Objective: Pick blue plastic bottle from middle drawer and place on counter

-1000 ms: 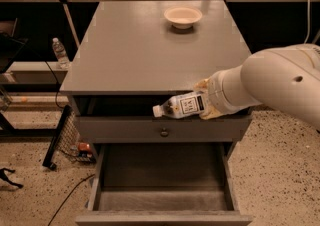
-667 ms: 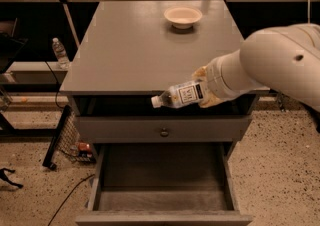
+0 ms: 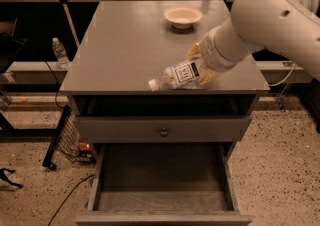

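The blue plastic bottle (image 3: 178, 76) is small and clear, with a white cap and a pale label in dark print. It lies almost on its side, cap end lowest and pointing front-left, over the front part of the tabletop (image 3: 125, 45); contact with that grey, slightly shiny surface cannot be confirmed. The pincer (image 3: 201, 65) clamps the bottle's base end. The middle drawer (image 3: 160, 192) stands pulled out below, showing its dark grey floor and low sides.

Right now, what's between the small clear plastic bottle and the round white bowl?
Only bare grey counter, as the camera view shows. The gripper holds the small clear plastic bottle near the front edge; the round white bowl sits at the back.
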Available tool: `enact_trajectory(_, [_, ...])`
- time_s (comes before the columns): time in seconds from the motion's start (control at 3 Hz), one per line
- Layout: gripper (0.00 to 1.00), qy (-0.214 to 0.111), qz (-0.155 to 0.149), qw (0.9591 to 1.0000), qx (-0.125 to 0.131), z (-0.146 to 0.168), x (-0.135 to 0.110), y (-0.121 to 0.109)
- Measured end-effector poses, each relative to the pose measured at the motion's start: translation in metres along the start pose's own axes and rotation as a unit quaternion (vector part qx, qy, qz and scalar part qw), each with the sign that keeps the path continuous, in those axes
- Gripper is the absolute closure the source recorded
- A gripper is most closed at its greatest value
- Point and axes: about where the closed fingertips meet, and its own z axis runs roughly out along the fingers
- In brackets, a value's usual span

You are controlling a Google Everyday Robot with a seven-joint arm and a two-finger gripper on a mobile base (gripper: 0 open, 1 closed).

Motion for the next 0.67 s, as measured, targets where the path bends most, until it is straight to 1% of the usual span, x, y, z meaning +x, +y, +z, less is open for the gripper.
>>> enact_trajectory(0.33, [1.00, -0.014, -0.021, 0.9992, -0.032, 0.018, 0.003, -0.025])
enact_trajectory(0.67, [1.00, -0.020, -0.033, 0.9966, -0.073, 0.040, 0.010, -0.041])
